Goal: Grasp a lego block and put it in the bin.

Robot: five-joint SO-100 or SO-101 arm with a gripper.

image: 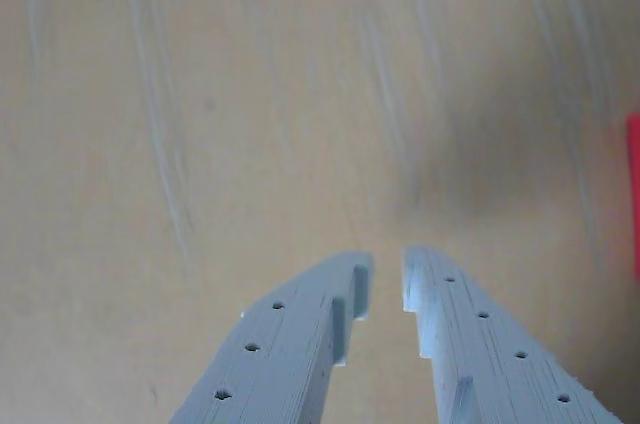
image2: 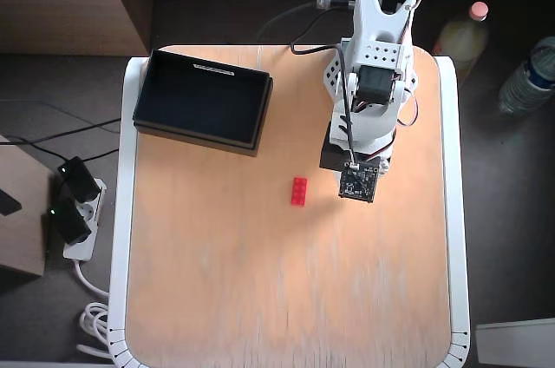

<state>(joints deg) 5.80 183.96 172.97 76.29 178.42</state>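
Observation:
The lego block (image2: 299, 190) is a small red studded brick lying on the wooden table, just left of the arm's wrist in the overhead view. In the wrist view only a red sliver of the lego block (image: 633, 194) shows at the right edge. My gripper (image: 388, 264) points down at bare wood, its two grey fingers a narrow gap apart with nothing between them. From overhead the fingers are hidden under the wrist camera board (image2: 358, 181). The bin (image2: 204, 95), a black shallow box, stands at the table's upper left, empty.
The white arm's base (image2: 368, 99) takes up the table's upper right. Two bottles (image2: 460, 34) (image2: 529, 77) stand off the table at the right. A power strip (image2: 74, 212) with cables lies on the floor at the left. The table has a white rim (image2: 121, 255).

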